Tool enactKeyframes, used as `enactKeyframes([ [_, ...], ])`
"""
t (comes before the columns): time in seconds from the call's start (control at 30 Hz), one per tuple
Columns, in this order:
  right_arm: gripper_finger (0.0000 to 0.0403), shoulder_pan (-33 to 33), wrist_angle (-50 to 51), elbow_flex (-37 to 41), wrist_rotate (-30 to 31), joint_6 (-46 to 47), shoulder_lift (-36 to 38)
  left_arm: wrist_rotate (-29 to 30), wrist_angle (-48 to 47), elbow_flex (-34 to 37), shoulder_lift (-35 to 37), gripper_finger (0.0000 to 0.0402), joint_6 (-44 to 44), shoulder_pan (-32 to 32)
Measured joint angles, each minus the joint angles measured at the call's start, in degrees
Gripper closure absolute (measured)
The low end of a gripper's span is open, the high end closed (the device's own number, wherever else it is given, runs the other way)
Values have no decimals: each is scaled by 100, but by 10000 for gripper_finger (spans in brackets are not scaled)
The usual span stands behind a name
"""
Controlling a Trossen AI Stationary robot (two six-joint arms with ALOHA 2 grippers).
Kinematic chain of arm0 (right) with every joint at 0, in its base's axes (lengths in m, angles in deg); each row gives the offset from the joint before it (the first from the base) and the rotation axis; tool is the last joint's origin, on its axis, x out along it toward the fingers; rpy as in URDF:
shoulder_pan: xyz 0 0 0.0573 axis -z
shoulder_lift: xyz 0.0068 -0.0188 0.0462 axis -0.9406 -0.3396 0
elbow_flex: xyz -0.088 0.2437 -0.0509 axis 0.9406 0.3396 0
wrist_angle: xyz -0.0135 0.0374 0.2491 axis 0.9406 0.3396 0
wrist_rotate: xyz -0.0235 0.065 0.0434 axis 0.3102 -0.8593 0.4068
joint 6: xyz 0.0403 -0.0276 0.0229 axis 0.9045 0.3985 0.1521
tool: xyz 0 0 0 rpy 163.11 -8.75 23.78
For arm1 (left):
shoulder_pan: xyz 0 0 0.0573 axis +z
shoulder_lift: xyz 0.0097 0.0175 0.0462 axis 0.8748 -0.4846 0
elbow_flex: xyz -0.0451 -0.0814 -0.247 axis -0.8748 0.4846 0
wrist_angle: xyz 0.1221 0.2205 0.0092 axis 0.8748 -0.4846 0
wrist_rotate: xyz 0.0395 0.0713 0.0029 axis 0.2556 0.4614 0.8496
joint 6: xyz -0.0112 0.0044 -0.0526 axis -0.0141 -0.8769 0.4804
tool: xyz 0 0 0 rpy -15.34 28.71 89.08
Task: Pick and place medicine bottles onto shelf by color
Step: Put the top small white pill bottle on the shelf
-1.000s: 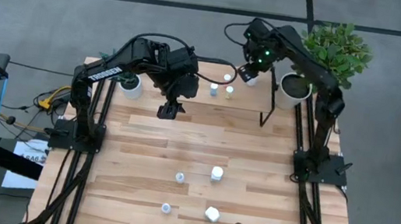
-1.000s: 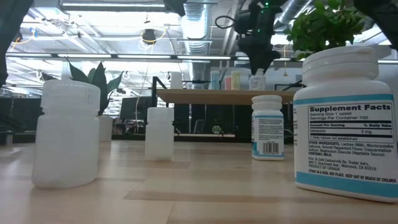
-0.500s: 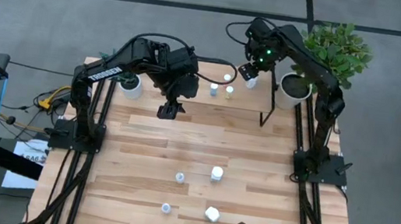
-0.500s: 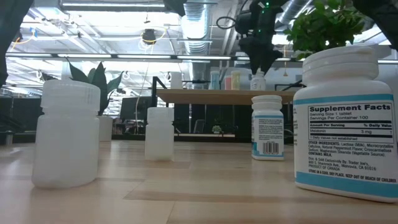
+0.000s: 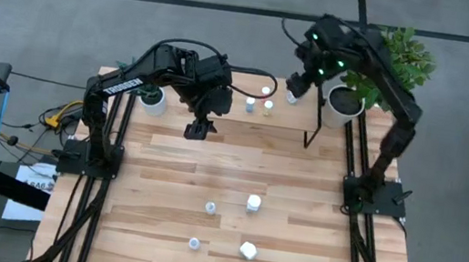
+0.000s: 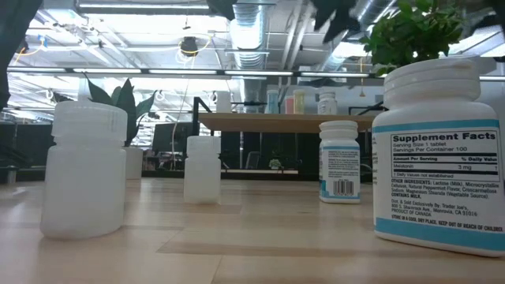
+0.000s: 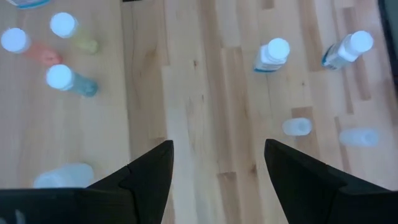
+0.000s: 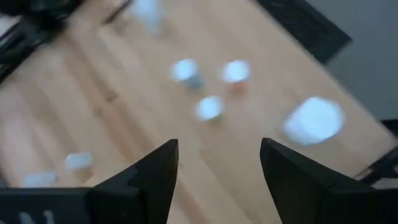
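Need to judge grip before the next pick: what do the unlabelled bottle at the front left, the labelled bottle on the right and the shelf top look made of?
The unlabelled bottle looks like frosted, translucent white plastic with a matte skin. The labelled bottle seems opaque white plastic with a smooth, probably paper, printed label. The shelf top appears to be pale wood, with a dark leg, likely metal.

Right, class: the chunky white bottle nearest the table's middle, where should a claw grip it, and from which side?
Across its round body, from straight above: the white bottle appears upright with bare table all round, leaving room on both sides.
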Motion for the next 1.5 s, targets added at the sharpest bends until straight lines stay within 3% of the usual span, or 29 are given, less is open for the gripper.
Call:
enactKeyframes([
  [0.2, 154, -1149, -15, 698, 81, 461, 1067, -817, 2, -2, 43, 164, 423, -182],
  [0.33, 154, -2252, -11, 1853, 736, 984, 1827, -822, 16, 388, 317, 164, 603, -619],
  [0.53, 154, -3672, -268, 4293, 892, 2728, 3174, -805, 75, 2431, 1219, 164, 1021, -1326],
  [0.7, 155, -4753, -1844, 6102, 1082, 4153, 4012, -440, 1538, 4359, 1969, 164, 2399, -1894],
  [0.87, 155, -5584, -3329, 7265, 1528, 4297, 4168, 479, 2999, 5661, 2292, 164, 3150, -2592],
  [1.0, 155, -5951, -3627, 7691, 1737, 4324, 3891, 1170, 3684, 6264, 2249, 164, 3185, -3087],
  [1.13, 155, -6039, -3658, 7744, 1822, 4337, 3511, 1279, 4413, 6641, 2074, 164, 3150, -3312],
  [1.23, 155, -6028, -3747, 7744, 1826, 4339, 3291, 1232, 4843, 6634, 1785, 164, 3146, -3284],
  [1.5, 155, -5975, -3998, 7744, 1824, 4515, 3085, 1209, 4897, 6253, 765, 164, 2543, -3026],
])
